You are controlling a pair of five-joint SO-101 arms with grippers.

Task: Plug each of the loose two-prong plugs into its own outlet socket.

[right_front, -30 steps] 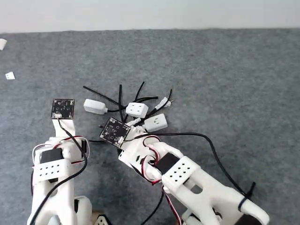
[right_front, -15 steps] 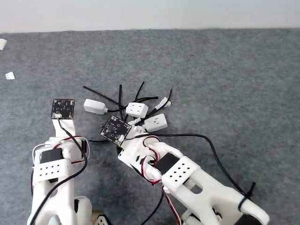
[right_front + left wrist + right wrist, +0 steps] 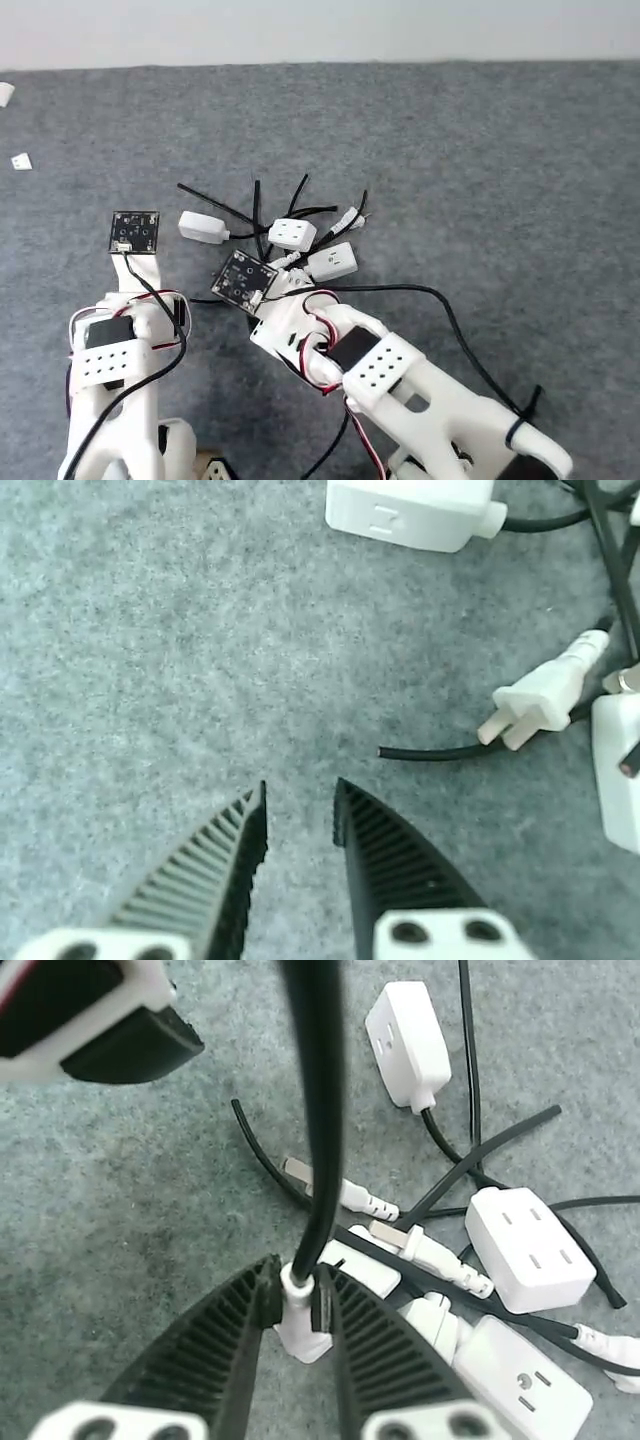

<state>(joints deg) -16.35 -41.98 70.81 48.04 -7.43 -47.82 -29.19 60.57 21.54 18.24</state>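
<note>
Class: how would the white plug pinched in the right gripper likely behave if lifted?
The plug looks like small moulded plastic, so probably light and stiff. Its black cord bows gently, so it should flop and trail. The right gripper pinches only its narrow neck, so it may swivel.

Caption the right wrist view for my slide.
Right gripper clamps a white plug, black cord rising, beside loose plugs and white outlet sockets on grey carpet.

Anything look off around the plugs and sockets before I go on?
Yes: the black cords lie tangled across the loose plugs and outlet blocks. The right end effector pinches one plug, whose cord drapes up across its wrist view.
</note>
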